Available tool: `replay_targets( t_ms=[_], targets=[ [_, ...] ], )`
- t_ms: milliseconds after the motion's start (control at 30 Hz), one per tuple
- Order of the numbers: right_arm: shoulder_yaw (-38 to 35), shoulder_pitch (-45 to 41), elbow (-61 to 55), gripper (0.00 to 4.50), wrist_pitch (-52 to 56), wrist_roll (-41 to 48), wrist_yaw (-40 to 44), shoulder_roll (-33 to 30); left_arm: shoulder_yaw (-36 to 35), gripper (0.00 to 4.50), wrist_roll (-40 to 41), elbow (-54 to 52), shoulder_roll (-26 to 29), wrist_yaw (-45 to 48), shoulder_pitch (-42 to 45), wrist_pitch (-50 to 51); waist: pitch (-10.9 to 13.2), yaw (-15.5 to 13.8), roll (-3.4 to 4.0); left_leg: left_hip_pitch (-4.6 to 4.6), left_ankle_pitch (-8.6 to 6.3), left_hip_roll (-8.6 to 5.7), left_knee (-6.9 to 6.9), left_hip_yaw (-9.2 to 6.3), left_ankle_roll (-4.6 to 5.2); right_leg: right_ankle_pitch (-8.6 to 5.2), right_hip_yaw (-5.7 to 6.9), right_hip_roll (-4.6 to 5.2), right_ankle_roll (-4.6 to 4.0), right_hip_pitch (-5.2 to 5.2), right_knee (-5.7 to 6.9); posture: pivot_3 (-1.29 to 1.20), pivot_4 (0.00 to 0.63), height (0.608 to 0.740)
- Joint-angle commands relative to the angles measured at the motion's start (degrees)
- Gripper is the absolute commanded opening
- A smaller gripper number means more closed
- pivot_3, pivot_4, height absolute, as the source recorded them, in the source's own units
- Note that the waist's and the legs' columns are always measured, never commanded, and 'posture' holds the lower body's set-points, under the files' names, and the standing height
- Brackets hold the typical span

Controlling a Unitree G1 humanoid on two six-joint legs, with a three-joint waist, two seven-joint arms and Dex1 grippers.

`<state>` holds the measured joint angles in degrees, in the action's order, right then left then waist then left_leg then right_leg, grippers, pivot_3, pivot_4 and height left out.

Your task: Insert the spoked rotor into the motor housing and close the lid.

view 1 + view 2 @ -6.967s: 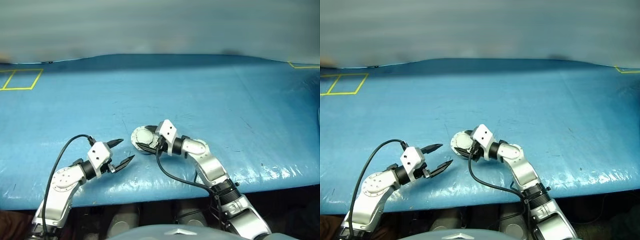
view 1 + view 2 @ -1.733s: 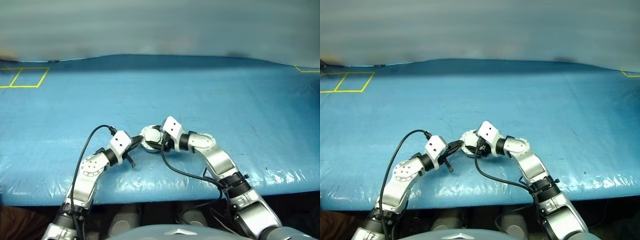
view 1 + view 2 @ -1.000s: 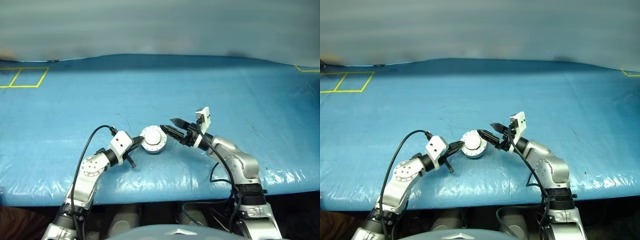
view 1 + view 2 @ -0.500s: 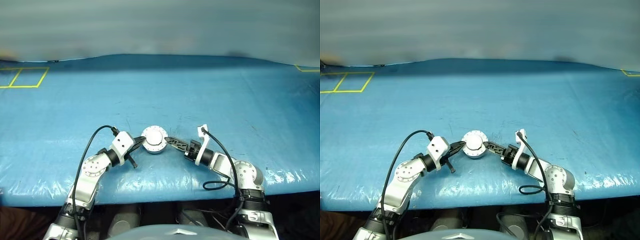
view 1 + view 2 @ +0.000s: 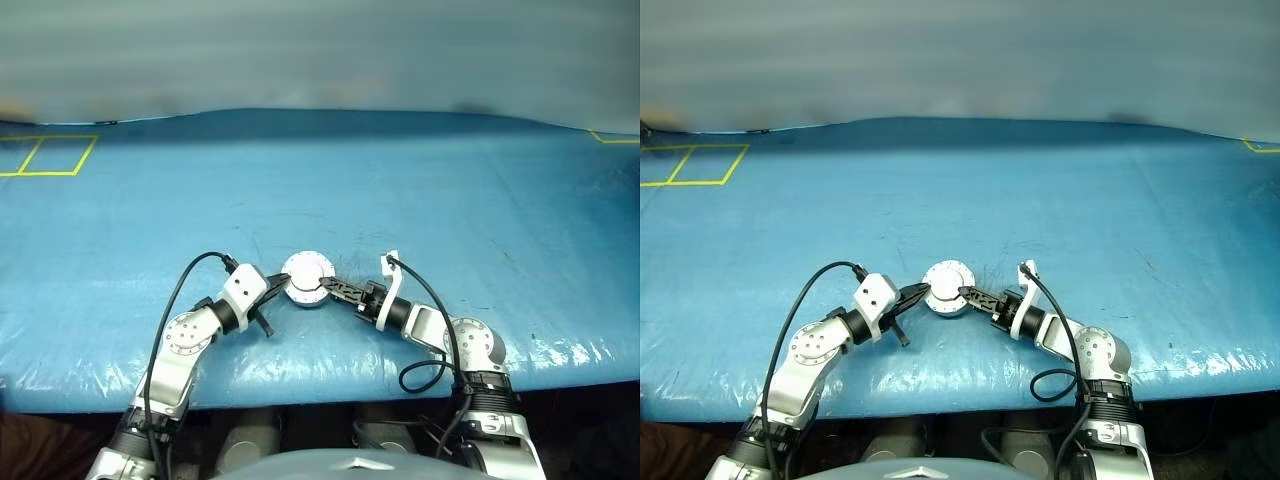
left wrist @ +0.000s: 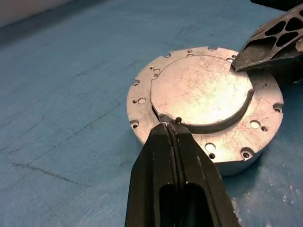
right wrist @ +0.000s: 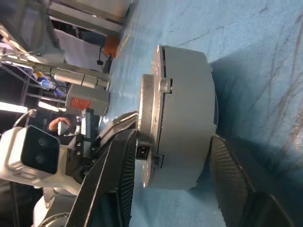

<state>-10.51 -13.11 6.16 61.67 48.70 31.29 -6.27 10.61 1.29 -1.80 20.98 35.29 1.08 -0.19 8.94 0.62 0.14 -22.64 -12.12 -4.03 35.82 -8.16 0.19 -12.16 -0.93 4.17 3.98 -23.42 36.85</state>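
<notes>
The motor housing (image 5: 307,281) stands on the blue table, a round silver can with the lid (image 6: 203,97) seated flat on top, plain grey face up. The spoked rotor is hidden. My left gripper (image 5: 277,284) is shut, and its tips (image 6: 169,126) touch the lid's rim on the left side. My right gripper (image 5: 330,287) reaches in from the right, rolled on its side, with its fingers apart. One finger (image 7: 118,175) lies over the lid's top; the other (image 7: 227,175) is low beside the housing's wall.
The blue sheet-covered table (image 5: 400,190) stretches far beyond the housing. A yellow tape square (image 5: 45,155) marks its far left and a yellow corner mark (image 5: 615,137) its far right. The table's front edge (image 5: 320,385) runs beneath both forearms.
My right gripper has shifted a little to the right and down, rolled onto its side and narrowed its jaws around the housing's right edge. The left gripper has moved in to the housing and shut.
</notes>
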Motion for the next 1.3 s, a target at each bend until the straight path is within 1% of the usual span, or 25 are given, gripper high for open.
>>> replay_targets(
  t_ms=[33, 67, 100, 333, 400, 500, 600, 633, 833, 900, 1000, 1033, 1100, 1133, 1200, 1300],
  targets=[
    [-0.49, -0.09, -0.29, 1.36, 0.42, 1.18, -0.22, 0.66, 2.05, 0.0, -0.65, 1.28, -0.24, 0.8, -0.81, 0.61, -0.01, 0.06, 0.0, -0.01, 0.0, 0.0, 0.0, 0.01, 0.0, -0.01, -0.01, 0.0, -0.02, -0.01, 0.0, 0.0, 0.15, 0.74],
    [-0.68, -0.06, -0.29, 1.2, 0.52, 1.44, -0.28, 0.79, 2.07, 0.0, -0.68, 1.35, -0.27, 0.81, -0.86, 0.57, -0.02, 0.06, 0.01, 0.02, 0.01, 0.0, 0.01, 0.01, 0.01, -0.04, -0.02, 0.0, -0.06, 0.0, 0.0, 0.0, 0.15, 0.74],
    [-0.74, -0.05, -0.29, 1.2, 0.57, 1.53, -0.36, 0.84, 2.09, 0.0, -0.72, 1.4, -0.27, 0.84, -0.88, 0.55, -0.02, 0.06, 0.01, 0.02, 0.01, 0.0, 0.02, 0.01, 0.01, -0.11, -0.02, 0.0, -0.19, 0.01, 0.0, 0.0, 0.15, 0.74],
    [-0.72, -0.3, 0.23, 1.19, 0.13, 1.05, -1.21, 1.08, 1.86, 0.0, -0.64, 1.42, -0.3, 0.73, -0.83, 0.47, -0.02, 0.06, 0.01, 0.01, 0.02, 0.0, 0.02, 0.02, 0.03, -0.1, -0.02, 0.01, -0.18, 0.0, 0.01, 0.0, 0.15, 0.74],
    [-1.09, -0.36, 0.11, 1.19, 0.0, 1.26, -1.33, 1.16, 0.96, 0.0, 0.75, 0.95, -0.96, 0.5, -0.99, 0.77, -0.02, 0.06, 0.01, 0.01, 0.02, 0.0, 0.02, 0.02, 0.03, -0.11, -0.02, 0.01, -0.19, 0.0, 0.01, 0.0, 0.15, 0.74],
    [-3.45, -0.6, -0.08, 1.19, -0.03, 3.3, -2.26, 2.29, -1.15, 0.0, 6.02, -1.18, -2.95, 1.06, -1.78, 2.44, -0.02, 0.12, 0.02, 0.0, 0.02, 0.0, 0.02, 0.02, 0.03, -0.11, -0.03, 0.01, -0.19, -0.01, 0.0, 0.0, 0.15, 0.74],
    [-7.31, -1.02, -0.32, 1.19, -0.37, 6.26, -4.38, 4.18, -3.59, 0.0, 13.1, -4.41, -6.46, 0.75, -2.44, 5.76, 0.01, 0.15, 0.02, -0.12, 0.02, 0.0, 0.01, 0.02, 0.03, -0.09, -0.04, 0.02, -0.16, -0.11, 0.01, 0.0, 0.15, 0.74],
    [-8.81, -1.24, -0.44, 1.19, -0.68, 7.48, -5.32, 4.94, -4.09, 0.0, 14.95, -5.43, -7.59, 0.46, -2.53, 6.86, 0.03, 0.14, 0.01, -0.21, 0.03, 0.0, 0.02, 0.02, 0.04, 0.02, -0.03, 0.02, 0.03, -0.18, 0.01, 0.0, 0.15, 0.74],
    [-14.42, -2.32, -2.46, 1.19, -1.96, 13.25, -9.89, 8.17, -4.4, 0.0, 24.08, -9.42, -11.73, 1.71, -3.85, 12.17, 0.16, 0.36, 0.06, -0.36, 0.02, -0.01, 0.0, 0.02, 0.06, 0.05, -0.02, 0.01, 0.07, -0.32, -0.02, 0.0, 0.15, 0.74],
    [-15.89, -2.83, -3.33, 1.19, -2.39, 15.83, -10.86, 8.93, -4.87, 0.39, 27.31, -10.1, -13.13, 1.73, -4.38, 13.89, 0.2, 0.63, 0.1, -0.36, 0.02, 0.0, -0.03, 0.03, 0.07, 0.04, -0.02, 0.01, 0.05, -0.34, -0.02, 0.0, 0.15, 0.74],
    [-17.09, -3.28, -5.02, 1.19, -2.9, 19.27, -11.98, 9.61, -5.66, 1.15, 32.11, -11.08, -15.09, 1.76, -5.05, 16.1, 0.32, 0.97, 0.12, -0.37, 0.01, 0.01, -0.05, 0.03, 0.07, 0.03, -0.02, -0.01, 0.04, -0.35, -0.02, 0.0, 0.15, 0.74],
    [-17.4, -3.47, -5.8, 1.19, -3.13, 20.65, -12.31, 9.79, -6.3, 1.61, 34.39, -11.36, -16.16, 1.59, -5.25, 16.9, 0.35, 1.02, 0.13, -0.37, 0.01, 0.02, -0.04, 0.03, 0.07, 0.03, -0.02, -0.02, 0.04, -0.35, -0.02, 0.0, 0.15, 0.74],
    [-17.84, -3.89, -7.42, 1.19, -3.58, 23.64, -13.0, 10.1, -8.27, 2.25, 40.04, -11.57, -18.6, 1.06, -5.48, 18.88, 0.38, 1.08, 0.15, -0.37, 0.01, 0.03, -0.04, 0.03, 0.08, 0.03, -0.01, -0.03, 0.04, -0.35, -0.03, 0.0, 0.15, 0.74],
    [-17.79, -3.98, -8.15, 1.19, -3.72, 24.92, -13.42, 10.2, -9.04, 2.53, 41.48, -11.46, -19.26, 0.68, -5.51, 19.56, 0.38, 1.08, 0.14, -0.38, 0.01, 0.03, -0.04, 0.03, 0.08, 0.03, -0.01, -0.03, 0.04, -0.35, -0.03, 0.0, 0.15, 0.74],
    [-17.08, -3.93, -9.54, 1.19, -3.64, 26.87, -14.23, 10.2, -10.33, 3.26, 43.63, -11.18, -20.07, -0.34, -5.37, 21.13, 0.39, 1.12, 0.14, -0.39, 0.01, 0.03, -0.04, 0.04, 0.08, 0.03, -0.01, -0.03, 0.04, -0.35, -0.03, 0.0, 0.15, 0.74],
    [-15.41, -3.64, -11.62, 1.19, -3.37, 29.26, -15.63, 10.26, -12.25, 4.23, 46.82, -10.4, -21.17, -4.74, -4.55, 25.21, 0.39, 1.15, 0.14, -0.39, 0.01, 0.03, -0.04, 0.03, 0.08, 0.03, 0.0, -0.04, 0.04, -0.34, -0.03, 0.0, 0.15, 0.74]
  ],
)
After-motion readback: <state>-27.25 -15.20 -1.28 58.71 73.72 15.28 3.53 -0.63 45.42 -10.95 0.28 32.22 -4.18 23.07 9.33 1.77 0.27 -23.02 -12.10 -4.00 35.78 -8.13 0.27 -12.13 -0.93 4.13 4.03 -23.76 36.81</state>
